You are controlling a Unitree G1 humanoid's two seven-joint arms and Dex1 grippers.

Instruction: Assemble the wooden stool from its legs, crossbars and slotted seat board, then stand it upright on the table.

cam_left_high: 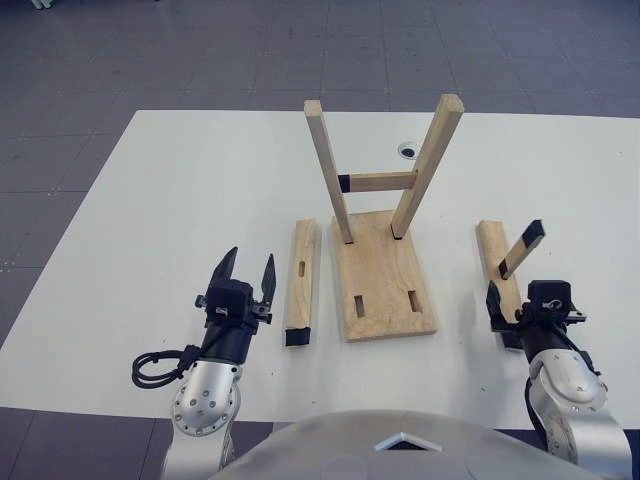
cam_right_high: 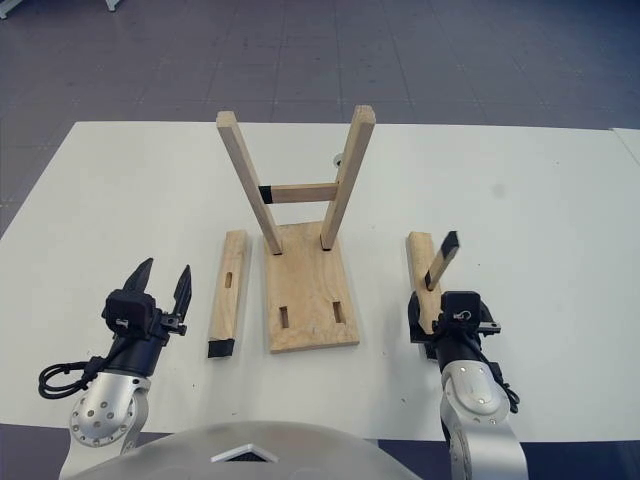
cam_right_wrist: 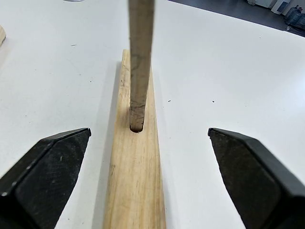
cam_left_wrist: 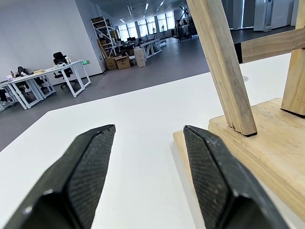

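The table [cam_left_high: 150, 200] is white. The seat board [cam_left_high: 385, 290] is pale blond wood with fine grain streaks, and the two standing legs [cam_left_high: 328, 170] match it. The crossbar [cam_left_high: 380, 182] between them is the same wood, black at its nine o'clock end. The loose leg [cam_left_high: 300, 275] at nine o'clock of the board is black-tipped at six. At three o'clock another pale leg [cam_left_high: 493, 255] carries a short bar [cam_left_high: 521, 250] tipped black. The left gripper [cam_left_high: 251, 258] and the right gripper [cam_right_wrist: 148, 133] are black, their pads [cam_left_wrist: 90, 162] finely dimpled.

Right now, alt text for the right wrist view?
A thin wooden bar sticks up from a slot in a wooden leg lying flat on the white table. The open right gripper straddles the leg.
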